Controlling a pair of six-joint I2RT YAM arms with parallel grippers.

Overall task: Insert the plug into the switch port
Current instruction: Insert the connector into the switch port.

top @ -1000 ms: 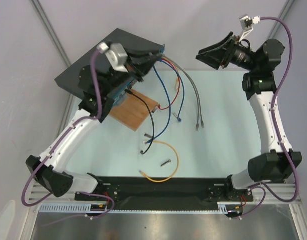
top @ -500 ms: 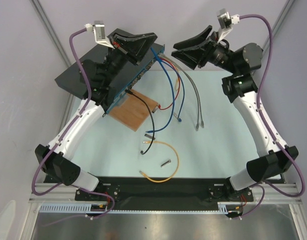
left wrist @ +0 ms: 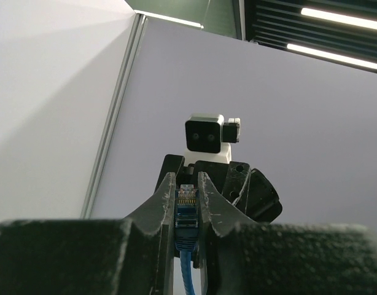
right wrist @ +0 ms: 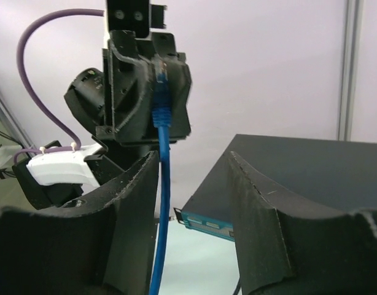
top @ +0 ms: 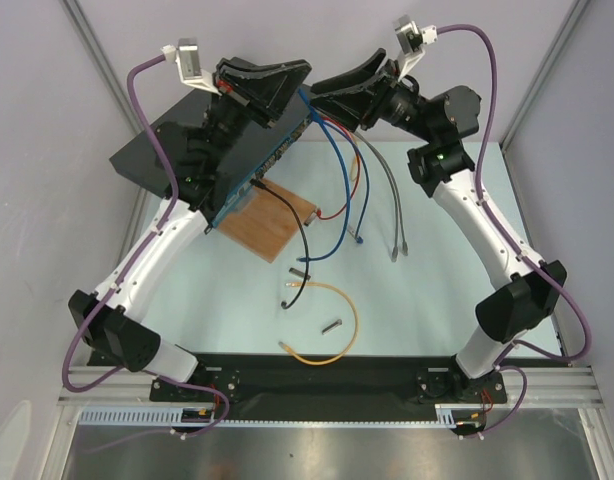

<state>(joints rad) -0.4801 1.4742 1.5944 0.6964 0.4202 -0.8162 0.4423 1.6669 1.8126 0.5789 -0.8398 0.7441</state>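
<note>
Plug (left wrist: 187, 206) held in the air just above the switch (top: 157, 150), apparently mid hand-over.
The left fingers (left wrist: 169, 200) are pinched shut on the plug of the blue cable (right wrist: 161, 184). The right fingers (top: 332, 92), partly open and empty, face it from the switch's right. The likely next move is a square grip on the plug, then steering it to the switch's blue front. No container shows; other cables (top: 394, 205) hang from that front.

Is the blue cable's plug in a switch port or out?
Out. The left claw pinches the blue plug in mid-air, away from the switch.
</note>
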